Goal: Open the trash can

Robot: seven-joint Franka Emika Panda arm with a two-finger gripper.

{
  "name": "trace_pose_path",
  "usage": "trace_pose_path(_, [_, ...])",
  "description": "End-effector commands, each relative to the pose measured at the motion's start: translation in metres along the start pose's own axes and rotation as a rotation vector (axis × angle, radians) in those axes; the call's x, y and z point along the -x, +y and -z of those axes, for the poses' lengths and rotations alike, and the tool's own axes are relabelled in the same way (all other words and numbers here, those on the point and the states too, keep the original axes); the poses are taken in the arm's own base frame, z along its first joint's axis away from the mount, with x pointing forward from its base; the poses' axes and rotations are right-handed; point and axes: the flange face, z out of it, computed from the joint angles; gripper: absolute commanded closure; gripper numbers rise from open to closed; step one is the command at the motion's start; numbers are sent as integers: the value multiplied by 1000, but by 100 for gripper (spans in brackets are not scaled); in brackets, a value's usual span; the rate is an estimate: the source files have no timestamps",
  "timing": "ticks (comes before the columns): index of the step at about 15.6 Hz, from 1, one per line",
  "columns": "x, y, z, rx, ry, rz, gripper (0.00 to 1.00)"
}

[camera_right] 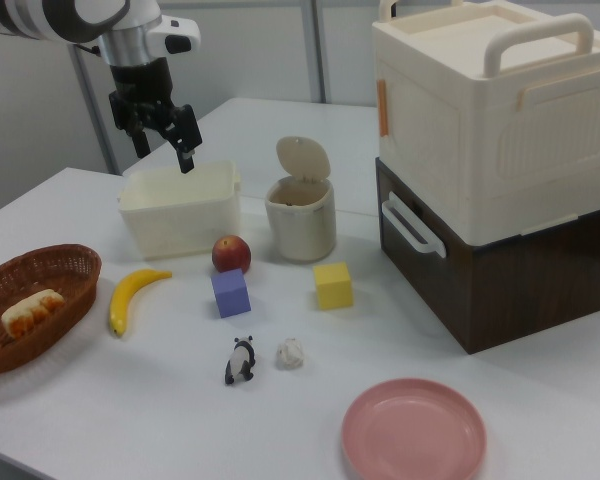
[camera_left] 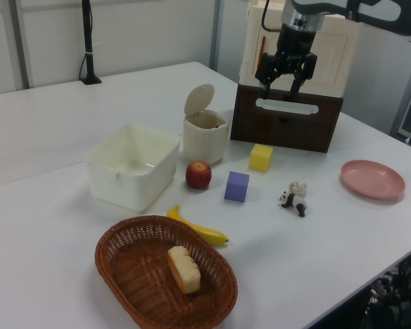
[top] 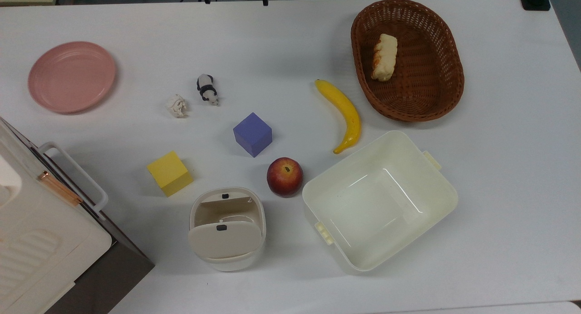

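The trash can stands upright on the worktop, just beside the apple; its lid is flipped up, mouth facing the ceiling; the gripper hangs high above, fingers spread, holding nothing.

Bright, even overhead light leaves soft, faint shadows on the white bench. Mild glare sits inside the cream tub; the side views look slightly soft, perhaps hazy.
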Motion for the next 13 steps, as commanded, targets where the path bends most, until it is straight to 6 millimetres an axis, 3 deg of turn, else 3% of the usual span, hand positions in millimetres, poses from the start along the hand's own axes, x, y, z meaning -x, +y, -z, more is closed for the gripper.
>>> trace_pose_path(1, [9, 5, 0, -63, -14, 0, 0])
trace_pose_path(13, [8, 6, -2, -80, -22, -25, 0])
